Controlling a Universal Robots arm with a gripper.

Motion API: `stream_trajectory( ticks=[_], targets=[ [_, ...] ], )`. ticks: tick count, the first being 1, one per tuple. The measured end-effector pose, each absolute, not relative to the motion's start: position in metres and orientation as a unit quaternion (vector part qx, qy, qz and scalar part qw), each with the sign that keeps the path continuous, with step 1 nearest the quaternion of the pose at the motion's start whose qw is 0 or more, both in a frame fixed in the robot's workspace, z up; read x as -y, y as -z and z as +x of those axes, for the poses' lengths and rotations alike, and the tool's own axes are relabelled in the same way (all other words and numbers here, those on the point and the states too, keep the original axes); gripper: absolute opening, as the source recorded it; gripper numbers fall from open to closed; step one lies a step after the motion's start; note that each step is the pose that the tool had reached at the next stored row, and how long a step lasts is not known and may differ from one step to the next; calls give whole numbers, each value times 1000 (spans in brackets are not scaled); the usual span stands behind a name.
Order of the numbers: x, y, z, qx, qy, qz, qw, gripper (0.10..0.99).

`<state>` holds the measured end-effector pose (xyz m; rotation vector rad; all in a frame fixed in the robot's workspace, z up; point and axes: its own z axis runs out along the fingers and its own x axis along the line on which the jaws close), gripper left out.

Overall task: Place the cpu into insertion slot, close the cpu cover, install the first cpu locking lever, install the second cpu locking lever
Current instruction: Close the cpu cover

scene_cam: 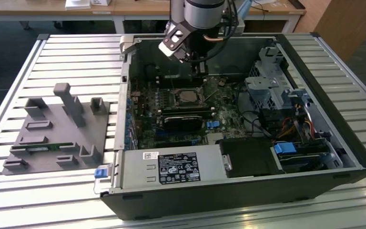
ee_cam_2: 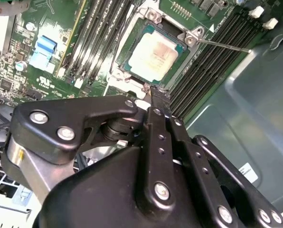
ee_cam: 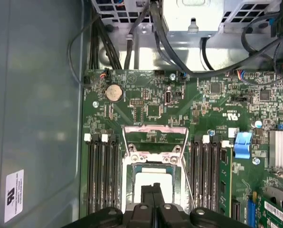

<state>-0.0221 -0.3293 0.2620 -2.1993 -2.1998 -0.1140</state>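
Observation:
The cpu (ee_cam_2: 155, 56), a pale silver-grey square chip, lies flat in the insertion slot (ee_cam_2: 132, 35) on the green motherboard inside the open computer case. In the first wrist view, the cpu cover (ee_cam: 155, 134), a thin silvery frame with a window, stands swung open beyond the cpu (ee_cam: 153, 179). One thin wire locking lever (ee_cam_2: 224, 45) sticks out sideways, and two levers (ee_cam: 186, 156) flank the slot, unlatched. My gripper (ee_cam: 153, 194) hangs just above the cpu's near edge, shut with nothing between its fingers. From outside, the gripper (scene_cam: 199, 71) sits just behind the insertion slot (scene_cam: 186, 97).
Black memory slots (ee_cam: 99, 171) run along both sides of the socket. A black heatsink block (scene_cam: 183, 121), power supply (scene_cam: 170, 168) and drive cage with cables (scene_cam: 272, 88) crowd the case. A grey fixture (scene_cam: 55, 133) lies on the slatted table at the exterior view's left.

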Motion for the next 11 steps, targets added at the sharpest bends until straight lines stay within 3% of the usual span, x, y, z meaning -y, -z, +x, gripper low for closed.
stream_trajectory(
  ticks=[11],
  targets=[
    [329, -267, -7, 707, 34, -707, 17, 106]
  ],
)
